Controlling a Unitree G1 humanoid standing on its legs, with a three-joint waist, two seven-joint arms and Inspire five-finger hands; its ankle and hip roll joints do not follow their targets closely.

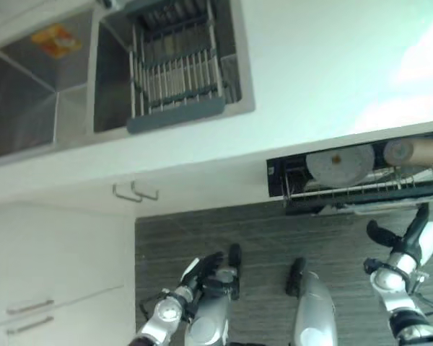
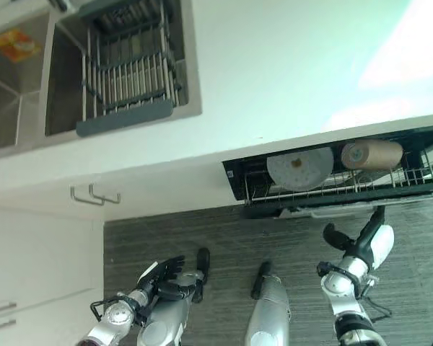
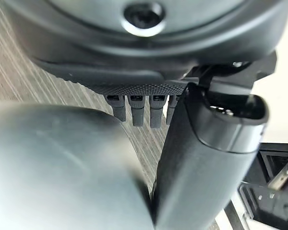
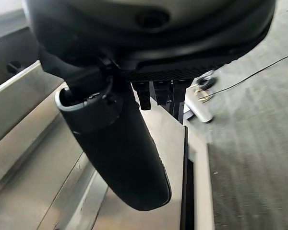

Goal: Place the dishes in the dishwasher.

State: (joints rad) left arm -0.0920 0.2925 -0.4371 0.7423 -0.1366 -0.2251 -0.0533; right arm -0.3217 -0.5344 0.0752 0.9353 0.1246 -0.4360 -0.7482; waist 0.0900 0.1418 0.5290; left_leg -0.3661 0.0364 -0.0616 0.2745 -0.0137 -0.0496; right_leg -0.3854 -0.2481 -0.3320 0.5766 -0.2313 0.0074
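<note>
The dishwasher's pulled-out rack (image 1: 361,189) stands under the counter at the right. A round grey plate (image 1: 339,164) stands on edge in it, and a tan cup (image 1: 415,151) lies on its side to the right of the plate. My right hand (image 1: 411,241) hangs just below the rack's front, fingers straight and pointing up at it, thumb spread, nothing in it. Low over the floor, my left hand (image 1: 202,277) is relaxed and holds nothing. In the right wrist view, the thumb (image 4: 115,148) stands over a steel surface.
A double sink (image 1: 29,86) is set in the white counter at the upper left, with a wire dish rack (image 1: 177,72) in its right basin and an orange item (image 1: 56,40) in the left one. White cabinets with metal handles (image 1: 136,193) stand at the left. Grey wood floor (image 1: 274,238) lies below.
</note>
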